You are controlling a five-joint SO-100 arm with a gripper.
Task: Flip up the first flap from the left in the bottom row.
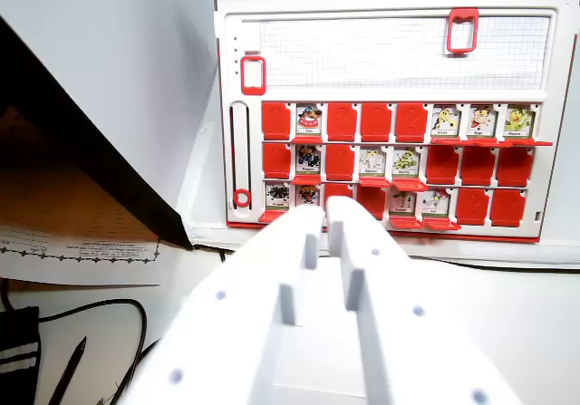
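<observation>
**Target flap sits up-left of the jaw tips**

Nearest the lens: the white plastic two-finger gripper (323,213), filling the lower centre of the wrist view. Jaws are nearly together w/ only a thin slot between them, nothing held. Tips point away from the camera toward the board's bottom row.

Beyond the tips: a red-and-white plastic guessing-game board (390,52) standing upright on the white desk (118,70), three rows of small hinged flaps. Some are down (plain red), some are up showing character cards.

Task thing: the first flap at the left end of the bottom row (277,196), close to the board's bottom-left corner. It reads as a card face w/ a red lip below it, so it may already be raised; can't say for sure at this res. Its hinge axis runs left-right, parallel to the board's bottom edge.

Key relation: that flap lies just to the wrist view's left of the fingertips and slightly beyond them. The tips overlap the 2nd–3rd bottom-row slots instead. Judgement: next move needs a small leftward shift before any lift from the flap's near edge.

Top part of the board: two red slider frames on a white grid panel.
</observation>
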